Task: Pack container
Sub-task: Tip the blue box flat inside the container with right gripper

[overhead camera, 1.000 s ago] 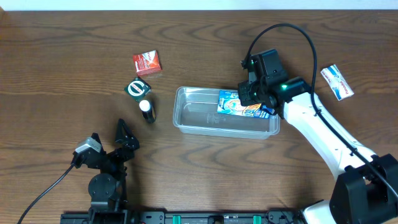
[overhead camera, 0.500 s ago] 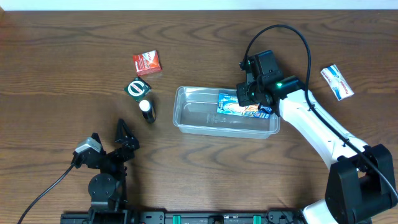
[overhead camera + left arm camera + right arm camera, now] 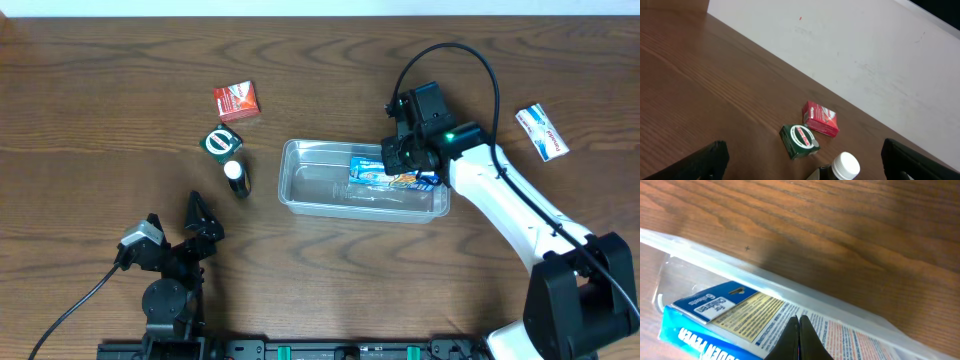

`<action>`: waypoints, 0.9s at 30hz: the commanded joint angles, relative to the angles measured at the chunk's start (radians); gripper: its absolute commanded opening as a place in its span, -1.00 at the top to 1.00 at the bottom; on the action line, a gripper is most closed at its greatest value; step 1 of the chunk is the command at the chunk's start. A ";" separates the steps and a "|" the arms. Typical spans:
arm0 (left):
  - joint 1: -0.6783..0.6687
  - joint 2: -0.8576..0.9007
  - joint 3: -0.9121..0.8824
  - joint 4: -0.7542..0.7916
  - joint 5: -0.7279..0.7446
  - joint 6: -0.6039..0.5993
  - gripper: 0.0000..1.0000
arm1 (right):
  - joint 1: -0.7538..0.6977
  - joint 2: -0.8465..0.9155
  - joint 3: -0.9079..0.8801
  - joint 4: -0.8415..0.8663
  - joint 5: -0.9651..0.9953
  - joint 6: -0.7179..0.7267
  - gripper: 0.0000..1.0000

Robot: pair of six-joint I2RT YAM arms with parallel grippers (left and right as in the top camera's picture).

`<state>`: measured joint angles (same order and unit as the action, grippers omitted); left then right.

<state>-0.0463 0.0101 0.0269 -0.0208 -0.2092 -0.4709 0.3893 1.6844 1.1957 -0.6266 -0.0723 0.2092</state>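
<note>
Even bright light, sharp, soft shadows.

The right gripper (image 3: 397, 164) sits over the right end of the clear container (image 3: 318, 190), touching a tilted blue packet (image 3: 370, 172) that reaches to its left, with a white-and-blue box (image 3: 541, 132) well to its right and a red box (image 3: 237, 101), green box (image 3: 221, 141) and white-capped bottle (image 3: 237, 177) far to its left.

The right fingers (image 3: 790, 342) have tipped the blue packet (image 3: 370, 172) inside the container (image 3: 320, 190).
</note>
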 commanded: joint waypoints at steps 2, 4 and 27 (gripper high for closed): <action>0.005 -0.006 -0.023 -0.032 -0.005 0.010 -0.96 | 0.005 -0.101 0.014 -0.022 -0.032 0.003 0.97; 0.005 -0.006 -0.023 -0.032 -0.005 0.010 -0.96 | 0.005 -0.146 0.014 -0.047 -0.035 0.004 0.97; 0.005 -0.006 -0.023 -0.032 -0.005 0.010 -0.96 | 0.008 -0.077 0.014 -0.012 0.076 -0.032 0.97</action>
<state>-0.0463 0.0101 0.0269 -0.0208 -0.2096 -0.4709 0.3931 1.5650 1.1965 -0.6540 -0.0154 0.1932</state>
